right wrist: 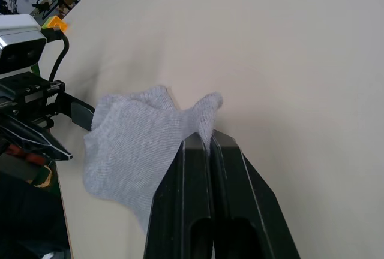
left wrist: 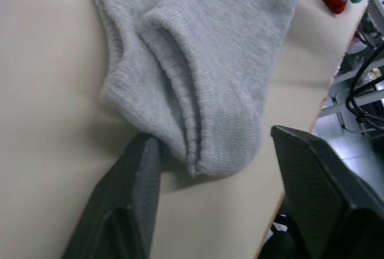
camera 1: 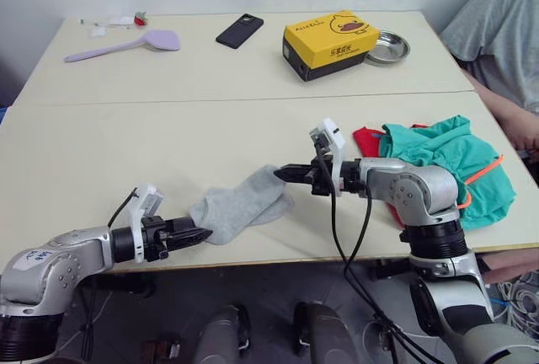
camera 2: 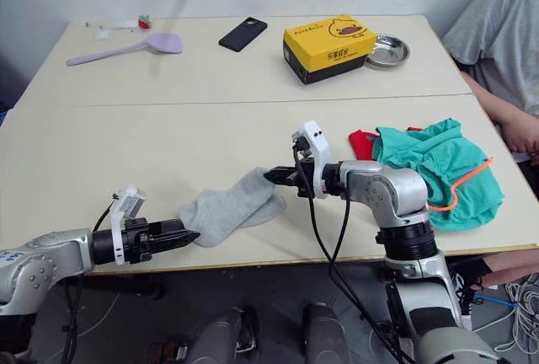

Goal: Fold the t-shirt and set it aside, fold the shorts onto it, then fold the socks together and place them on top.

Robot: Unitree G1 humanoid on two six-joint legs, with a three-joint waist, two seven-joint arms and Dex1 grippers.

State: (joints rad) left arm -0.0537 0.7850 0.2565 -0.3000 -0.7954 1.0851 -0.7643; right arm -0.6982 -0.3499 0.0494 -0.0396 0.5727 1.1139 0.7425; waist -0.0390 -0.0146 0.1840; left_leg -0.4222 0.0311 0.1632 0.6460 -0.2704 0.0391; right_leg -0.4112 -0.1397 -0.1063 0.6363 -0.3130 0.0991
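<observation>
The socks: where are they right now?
The socks lie near the table's front edge, between the left tool and the right tool, left of the shorts.

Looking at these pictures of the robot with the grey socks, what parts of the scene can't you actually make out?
- Bright red cloth t-shirt: in the head views, mostly covered by the teal-green cloth shorts.
- Light grey knit socks: toe tip hidden inside the right gripper in its wrist view.
- Person in a grey shirt: cut off by the head views' edge.
</observation>
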